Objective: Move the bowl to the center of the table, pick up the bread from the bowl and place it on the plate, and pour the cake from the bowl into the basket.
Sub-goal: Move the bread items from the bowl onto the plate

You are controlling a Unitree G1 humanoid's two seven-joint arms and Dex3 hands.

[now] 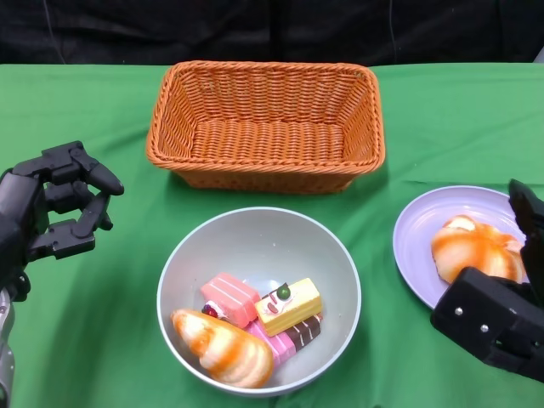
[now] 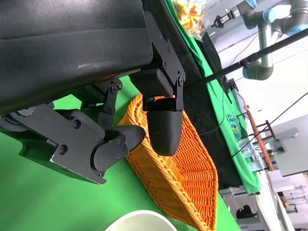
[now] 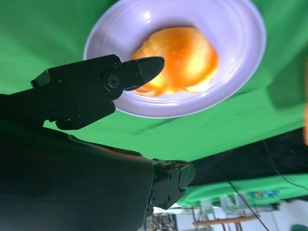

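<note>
A grey bowl (image 1: 336,272) sits in the near middle of the green table. In it lie a bread roll (image 1: 223,348) and several small cakes (image 1: 287,308). To its right, a lilac plate (image 1: 429,223) carries another bread roll (image 1: 474,246), which also fills the plate (image 3: 231,72) in the right wrist view. My right hand (image 1: 501,314) hovers at the plate's near edge, fingers apart and holding nothing. My left hand (image 1: 55,208) hangs left of the bowl, fingers closed and empty. The orange wicker basket (image 1: 265,127) stands behind the bowl with nothing in it.
Green cloth covers the whole table, with a dark backdrop behind its far edge. The left wrist view shows the basket (image 2: 183,173) and the bowl's rim (image 2: 139,219) beyond my fingers (image 2: 163,130).
</note>
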